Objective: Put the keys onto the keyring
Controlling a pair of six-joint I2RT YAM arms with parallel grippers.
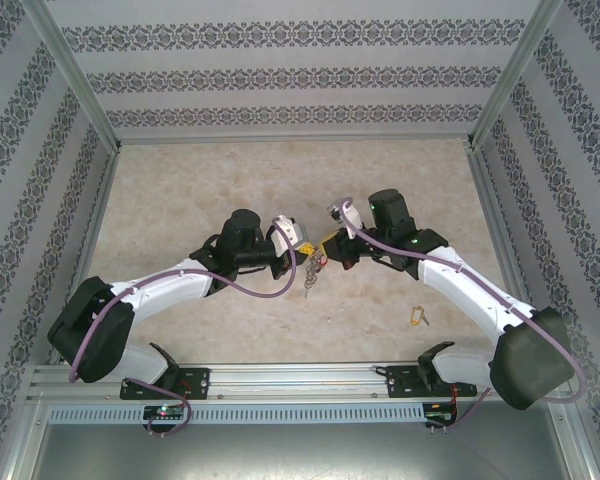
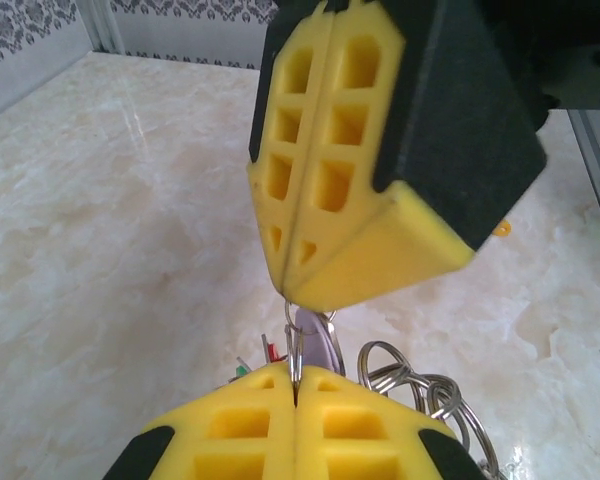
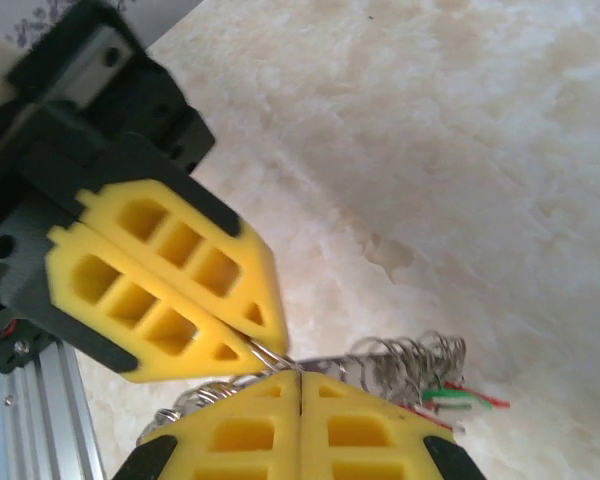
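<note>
Both arms meet tip to tip above the middle of the table. My left gripper (image 1: 305,252) (image 2: 295,385) is shut on a thin double-wire loop of the keyring (image 2: 296,345). My right gripper (image 1: 328,250) (image 3: 300,378) is shut on the same keyring (image 3: 375,350) right against it. The keyring's bunch of small silver rings (image 2: 420,392) (image 3: 412,358) (image 1: 309,280) hangs beside and below the jaws. Keys with red and green tags (image 3: 460,400) (image 2: 268,350) dangle from it. One key with a yellow tag (image 1: 417,316) lies loose on the table.
The marble-patterned tabletop (image 1: 180,190) is bounded by patterned walls on three sides and a metal rail (image 1: 300,378) at the near edge, where both arm bases stand.
</note>
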